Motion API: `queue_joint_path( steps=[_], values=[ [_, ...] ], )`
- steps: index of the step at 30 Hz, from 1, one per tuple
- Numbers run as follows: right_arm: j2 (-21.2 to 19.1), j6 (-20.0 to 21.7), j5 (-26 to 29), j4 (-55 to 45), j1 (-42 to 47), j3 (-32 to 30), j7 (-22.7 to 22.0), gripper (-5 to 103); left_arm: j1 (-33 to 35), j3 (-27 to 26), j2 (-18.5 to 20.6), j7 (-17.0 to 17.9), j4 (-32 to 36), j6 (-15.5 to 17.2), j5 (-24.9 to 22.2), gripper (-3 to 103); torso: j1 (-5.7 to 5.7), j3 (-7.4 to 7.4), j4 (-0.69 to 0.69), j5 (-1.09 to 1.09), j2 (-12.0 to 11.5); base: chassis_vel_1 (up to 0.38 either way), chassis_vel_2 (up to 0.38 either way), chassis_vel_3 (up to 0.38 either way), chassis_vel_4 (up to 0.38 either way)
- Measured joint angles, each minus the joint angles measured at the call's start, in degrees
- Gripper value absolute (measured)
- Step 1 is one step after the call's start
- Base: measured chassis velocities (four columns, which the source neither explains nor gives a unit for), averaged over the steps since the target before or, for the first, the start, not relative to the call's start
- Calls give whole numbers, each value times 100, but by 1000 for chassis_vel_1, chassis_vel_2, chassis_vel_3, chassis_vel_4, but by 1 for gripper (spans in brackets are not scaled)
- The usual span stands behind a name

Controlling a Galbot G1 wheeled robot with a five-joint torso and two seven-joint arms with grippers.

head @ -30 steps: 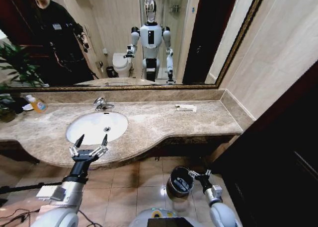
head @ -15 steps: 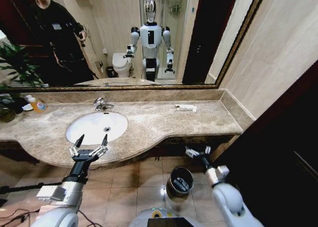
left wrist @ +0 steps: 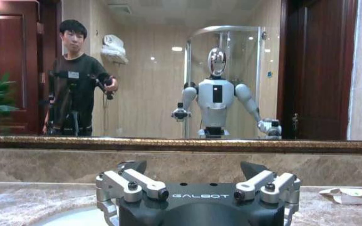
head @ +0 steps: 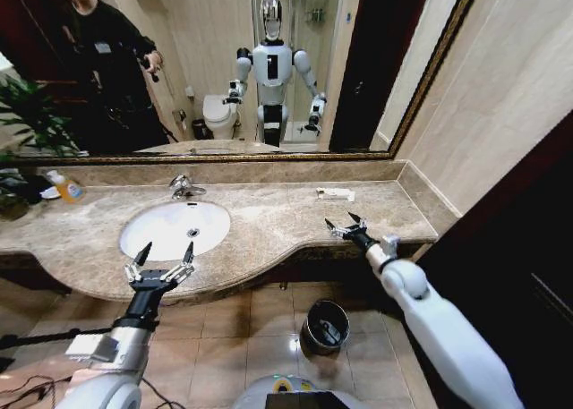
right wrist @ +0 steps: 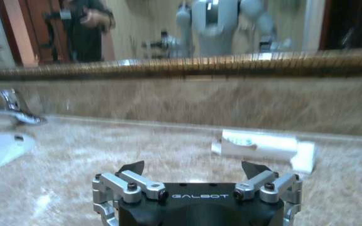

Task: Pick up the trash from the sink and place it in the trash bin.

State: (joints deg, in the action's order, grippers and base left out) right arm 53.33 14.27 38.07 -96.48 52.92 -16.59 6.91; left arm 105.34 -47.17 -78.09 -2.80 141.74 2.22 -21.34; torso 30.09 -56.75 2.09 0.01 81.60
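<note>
Right gripper (head: 343, 225) is up over the marble counter with its fingers spread apart and nothing in them. A flat white packet (head: 335, 194) lies just past it, toward the mirror, long side running along the wall. Left gripper (head: 161, 264) waits wide open by the sink (head: 134, 234), much farther from that packet. Down on the floor sits the trash bin (head: 325, 325).

White sink (head: 170, 230) — dark bin (head: 325, 326) below

Head camera looks down; wrist cameras low, facing the shared mirror (head: 224, 69).
</note>
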Motion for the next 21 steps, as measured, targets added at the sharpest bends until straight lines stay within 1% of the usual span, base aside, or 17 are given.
queue_joint_path(
  steps=[1, 2, 4, 7, 9, 11, 14, 15, 17, 20, 21],
  values=[
    [0, 0, 0, 0, 0, 0, 0, 100, 0, 0, 0, 0, 0, 0, 0, 100, 0, 0, 0, 0, 0, 0, 0, 0, 0],
    [-23, 26, 33, 317, -365, 198, 136, 100, 1, 0, 0, -1, 0, 0, 0, 100, 0, 0, 0, 2, 0, 0, 0, 0, 0],
    [-16, 10, -34, 927, -1076, 567, 283, 100, 0, -1, -1, 2, 0, 0, 0, 100, 0, 0, 3, -3, 0, 0, 0, 0, 0],
    [43, -3, -73, 1328, -1524, 835, 314, 100, 0, -1, 0, 1, 0, 0, 0, 100, 1, 0, 3, -3, 0, 0, 0, 0, 0],
    [190, -28, -137, 1919, -2125, 1264, 345, 100, 0, 0, 0, 0, 0, 0, 0, 100, 1, -1, 2, -2, -1, 0, 0, 0, 0],
    [241, -45, -178, 2088, -2273, 1379, 375, 100, 0, 0, 0, 1, 0, 0, 0, 100, 1, 0, 3, -2, 0, 0, 0, 0, 0],
    [470, -236, -523, 2858, -2856, 1731, 667, 100, 1, 0, 0, -1, 0, 0, 0, 100, 0, 0, 2, -1, 0, 0, 0, 0, 0],
    [470, -236, -523, 2858, -2856, 1731, 667, 100, 1, 0, 0, -1, 0, 0, 0, 100, 0, 0, 2, -1, 0, 0, 0, 0, 0],
    [642, -408, -869, 3525, -3335, 1894, 962, 100, 1, 0, 0, 0, 0, 0, 0, 100, 0, 0, 3, -1, -1, 0, 0, 0, 0],
    [719, -438, -1001, 3811, -3561, 1955, 1058, 100, 0, 0, 0, -1, 0, 0, 0, 100, 1, 0, 2, -2, 0, 0, 0, 0, 0],
    [790, -429, -1194, 4083, -3773, 1999, 1165, 100, 0, 0, 0, 1, 0, 0, 0, 100, 0, 0, 3, -2, -1, 0, 0, 0, 0]
  ],
)
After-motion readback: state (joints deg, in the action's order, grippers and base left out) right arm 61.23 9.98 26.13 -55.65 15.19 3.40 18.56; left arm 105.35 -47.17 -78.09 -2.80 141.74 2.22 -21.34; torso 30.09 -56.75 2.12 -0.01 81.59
